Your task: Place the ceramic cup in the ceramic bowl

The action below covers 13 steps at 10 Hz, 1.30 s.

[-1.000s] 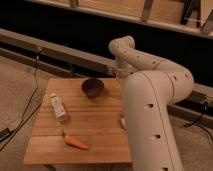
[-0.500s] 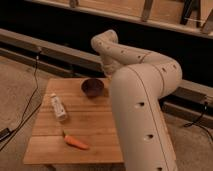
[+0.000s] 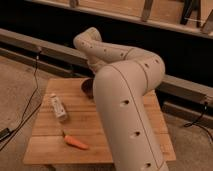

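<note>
The dark ceramic bowl (image 3: pixel 87 88) sits at the back of the wooden table (image 3: pixel 47 150), and only its left part shows past my arm (image 3: pixel 125 100). The big white arm bends over the table's middle and right. My gripper is hidden behind this arm, somewhere near the bowl, and it is shut. The ceramic cup is hidden from view, so I cannot tell whether the gripper holds it.
A white labelled bottle (image 3: pixel 59 107) lies on the table's left side. An orange carrot (image 3: pixel 75 143) lies near the front edge. A black cable (image 3: pixel 31 95) runs over the floor at the left. A dark wall with a rail (image 3: pixel 30 42) stands behind.
My arm has swung left and slightly up. It now covers most of the bowl and the table's right half.
</note>
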Tool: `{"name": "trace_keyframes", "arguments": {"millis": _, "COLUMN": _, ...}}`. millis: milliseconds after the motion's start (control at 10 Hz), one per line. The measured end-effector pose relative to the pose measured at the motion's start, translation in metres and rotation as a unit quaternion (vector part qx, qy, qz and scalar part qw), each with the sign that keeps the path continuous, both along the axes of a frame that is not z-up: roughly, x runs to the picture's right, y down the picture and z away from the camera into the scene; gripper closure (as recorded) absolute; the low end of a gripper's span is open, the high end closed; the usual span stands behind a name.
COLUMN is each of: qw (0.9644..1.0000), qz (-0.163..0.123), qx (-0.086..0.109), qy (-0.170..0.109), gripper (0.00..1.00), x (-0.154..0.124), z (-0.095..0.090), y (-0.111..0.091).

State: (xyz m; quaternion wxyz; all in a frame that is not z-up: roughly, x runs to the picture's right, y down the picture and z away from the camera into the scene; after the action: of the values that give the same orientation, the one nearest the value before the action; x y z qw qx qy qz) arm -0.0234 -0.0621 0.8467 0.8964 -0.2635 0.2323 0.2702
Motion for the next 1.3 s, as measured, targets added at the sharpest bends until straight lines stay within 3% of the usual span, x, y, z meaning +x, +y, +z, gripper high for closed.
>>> {"name": "trace_keyframes", "arguments": {"millis": 500, "qw": 0.9985, "qz": -0.046, "qx": 0.001, "qy": -0.029, "gripper": 1.0, "x": -0.044, "z": 0.005, "y": -0.004}}
{"name": "trace_keyframes", "arguments": {"millis": 900, "qw": 0.9974, "qz": -0.056, "qx": -0.014, "qy": -0.044, "gripper": 1.0, "x": -0.062, "z": 0.032, "y": 0.022}}
{"name": "trace_keyframes", "arguments": {"millis": 1300, "qw": 0.9943, "qz": -0.081, "qx": 0.001, "qy": -0.069, "gripper": 1.0, "x": -0.075, "z": 0.058, "y": 0.033}}
